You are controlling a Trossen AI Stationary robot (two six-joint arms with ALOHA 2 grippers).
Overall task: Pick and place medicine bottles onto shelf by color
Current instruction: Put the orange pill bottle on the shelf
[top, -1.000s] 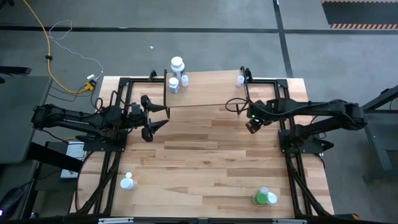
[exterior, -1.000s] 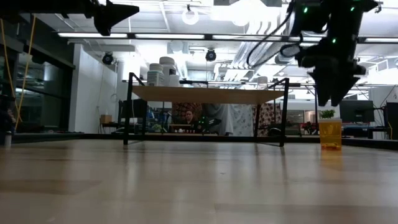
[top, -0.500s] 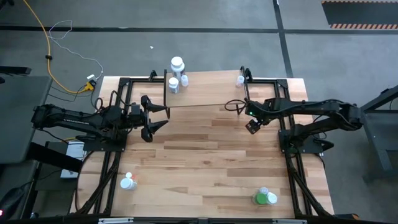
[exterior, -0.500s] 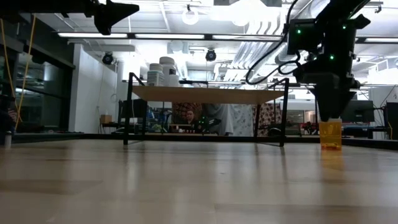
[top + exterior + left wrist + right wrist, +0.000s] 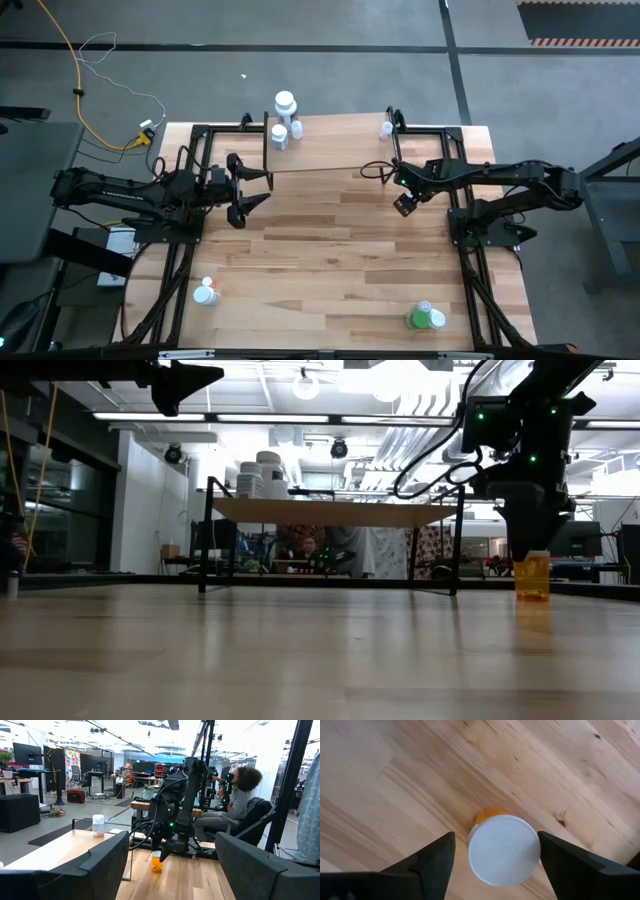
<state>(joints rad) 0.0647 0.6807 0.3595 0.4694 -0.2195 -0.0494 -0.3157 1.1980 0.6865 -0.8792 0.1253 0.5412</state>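
An orange medicine bottle [image 5: 532, 578] with a white cap [image 5: 503, 850] stands upright on the table at the right. My right gripper [image 5: 526, 545] points down right above it, open, one finger on each side of the cap and apart from it. In the high view my right gripper [image 5: 404, 204] hides the bottle. My left gripper [image 5: 246, 190] waits open and level above the table's left half. The shelf [image 5: 335, 512] stands at the far edge with white bottles [image 5: 284, 120] on its left end and one small bottle [image 5: 385, 128] at its right end.
A white bottle [image 5: 206, 292] stands near the table's near left corner. A green bottle [image 5: 420, 318] with a white one beside it stands at the near right. Bare wood lies between the arms. A person [image 5: 240, 795] sits beyond the table.
My right gripper has sunk down over the orange bottle until its fingertips stand at the height of the cap. It has stayed open. The bottle has not moved.
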